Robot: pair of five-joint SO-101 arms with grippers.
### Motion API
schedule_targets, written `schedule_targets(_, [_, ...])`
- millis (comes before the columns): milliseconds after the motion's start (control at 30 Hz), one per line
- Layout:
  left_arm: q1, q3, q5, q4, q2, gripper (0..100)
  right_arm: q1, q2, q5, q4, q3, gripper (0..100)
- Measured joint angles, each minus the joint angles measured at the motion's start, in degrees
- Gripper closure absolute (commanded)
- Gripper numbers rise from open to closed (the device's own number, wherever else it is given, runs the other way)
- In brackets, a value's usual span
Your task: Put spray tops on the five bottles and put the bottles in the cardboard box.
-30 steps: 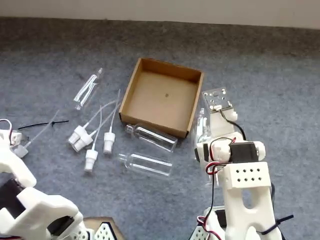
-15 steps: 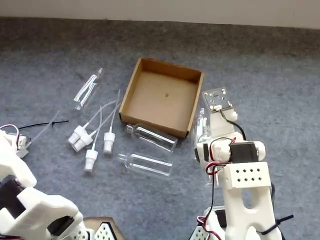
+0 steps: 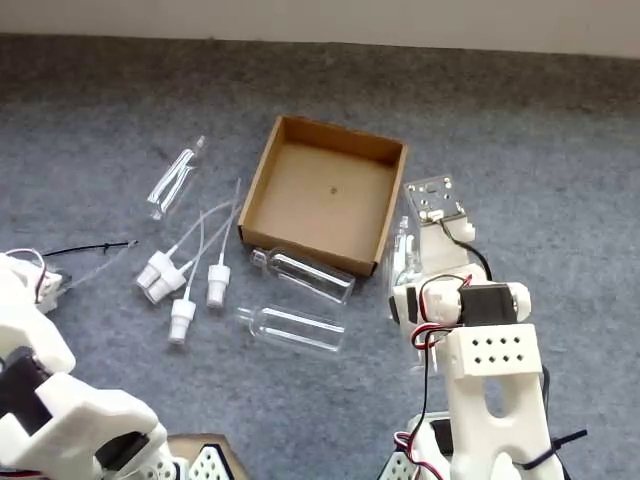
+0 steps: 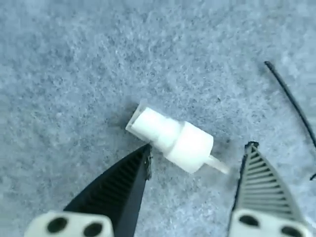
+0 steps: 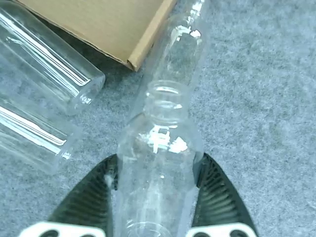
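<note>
Lying on its side on the grey carpet (image 4: 74, 59), a white spray top (image 4: 173, 140) sits between the fingers of the left gripper (image 4: 197, 148). That gripper is spread wide and has hold of nothing; one fingertip is just beside the cap. A thin black cable tie (image 4: 291, 98) lies near it.

The right gripper (image 5: 158, 182) is closed around a clear bottle (image 5: 158, 163) – a black finger presses each side of its body. Just past the held bottle's open neck a second clear bottle (image 5: 185, 44) lies beside the corner of the cardboard box (image 5: 98, 22).

Seen from above, the open box (image 3: 262, 185) sits mid-table with nothing in it. Two more clear bottles lie along its near side – one (image 3: 302, 275) close against the wall, the other (image 3: 292, 328) a little nearer the arms. A fifth bottle (image 3: 175, 178) lies well apart, on the far side of a cluster of white spray tops (image 3: 185, 285) with long thin tubes. The left arm (image 3: 50, 410) is at the table's near corner on that side, and the right arm (image 3: 485, 360) stands by the box's other side.
</note>
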Motion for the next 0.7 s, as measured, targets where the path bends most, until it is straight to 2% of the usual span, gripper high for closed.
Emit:
schedule_targets(167, [0.0, -4.3, -8.9, -0.4, 0.0, 88, 0.0, 0.0, 0.0, 0.0, 0.0, 97.6])
schedule_targets(433, [1.1, -5.1, -22.2, -0.4, 0.0, 88, 0.0, 0.0, 0.0, 0.0, 0.0, 97.6])
schedule_targets(533, [1.0, -5.1, -20.1, -0.4, 0.0, 88, 0.0, 0.0, 0.0, 0.0, 0.0, 97.6])
schedule_targets(700, [0.4, -5.1, -4.3, -0.2, 0.0, 88, 0.0, 0.0, 0.0, 0.0, 0.0, 97.6])
